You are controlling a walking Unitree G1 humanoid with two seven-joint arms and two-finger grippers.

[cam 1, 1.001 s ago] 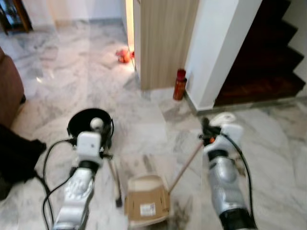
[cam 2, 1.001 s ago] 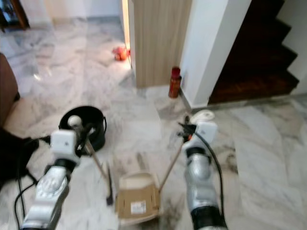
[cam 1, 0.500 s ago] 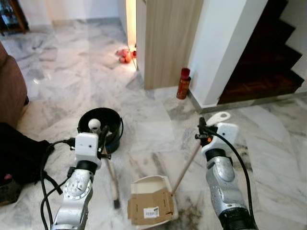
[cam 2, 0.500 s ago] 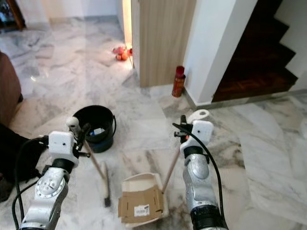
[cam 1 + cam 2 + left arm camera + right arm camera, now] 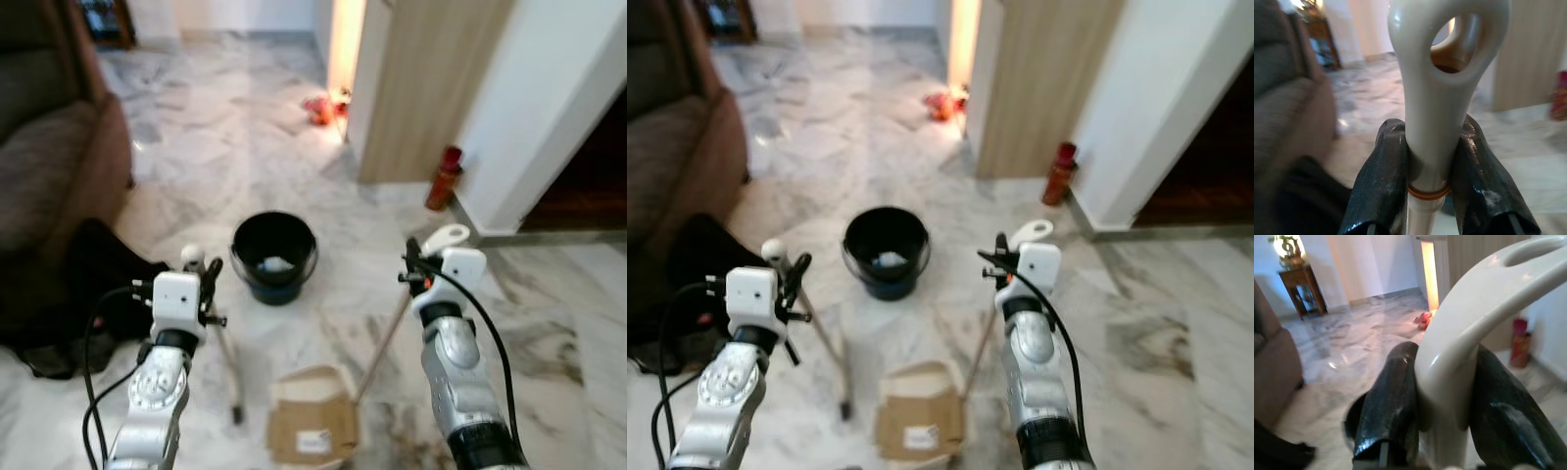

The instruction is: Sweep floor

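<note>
Left eye view shows the left claw (image 5: 196,269) clamped on the white top of the broom handle (image 5: 223,345), whose shaft slants down to the marble floor (image 5: 186,166) just beside the dustpan (image 5: 312,429), while the right claw (image 5: 419,262) grips the dustpan handle (image 5: 384,335), which slopes down to the pan from the other side. The pan, with a cardboard piece (image 5: 312,437) lying in it, sits between the two arms; the black bucket (image 5: 273,257) stands beyond it, a brown sofa (image 5: 49,147) to the left.
</note>
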